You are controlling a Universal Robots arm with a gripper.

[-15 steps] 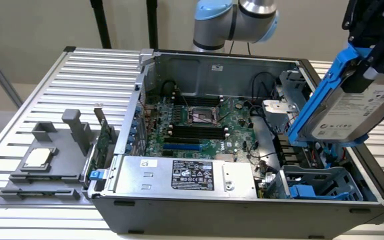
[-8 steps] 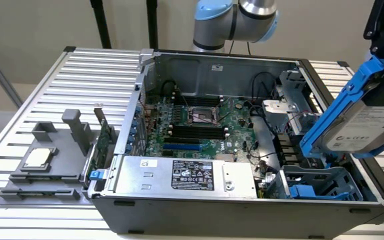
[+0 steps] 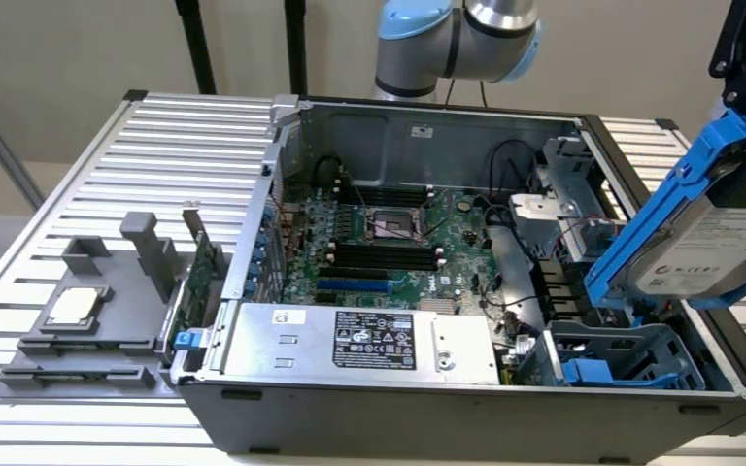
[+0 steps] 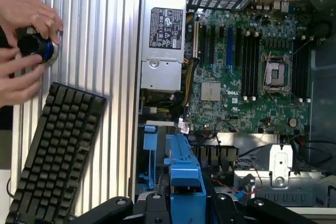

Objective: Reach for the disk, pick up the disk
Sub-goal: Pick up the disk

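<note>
My claw (image 4: 186, 205) is clamped on the disk (image 3: 723, 233), with a black finger pressing each side of its blue rail (image 4: 185, 174). In the exterior view the disk hangs tilted in the air at that view's right, above the open computer case (image 3: 477, 398) and over the blue drive bay (image 3: 620, 359) in the near corner. It touches nothing below it. The lift therefore appears done.

Handling notes, as judgement:
- The disk is a rigid metal body. It will not flex under grip.
- It looks dense for its size, so a firm hold is needed, and a tilt will load the fingers unevenly.
- The blue plastic rails are the correct place to hold. They are thinner and softer than the body and may bend if squeezed hard.
- The labelled face (image 3: 736, 248) is smooth and would likely slip. Avoid it.
- The mechanism inside is sensitive to shock. Knocks against the case wall should be avoided.

Surroundings: the green main board (image 4: 247, 72) and the silver power supply (image 3: 360, 340) lie inside the case. In the wrist view a keyboard (image 4: 52, 150) rests on the slatted table (image 4: 110, 35), and a person's hands (image 4: 23, 19) hold a round black knob (image 4: 35, 45) beside it.
</note>
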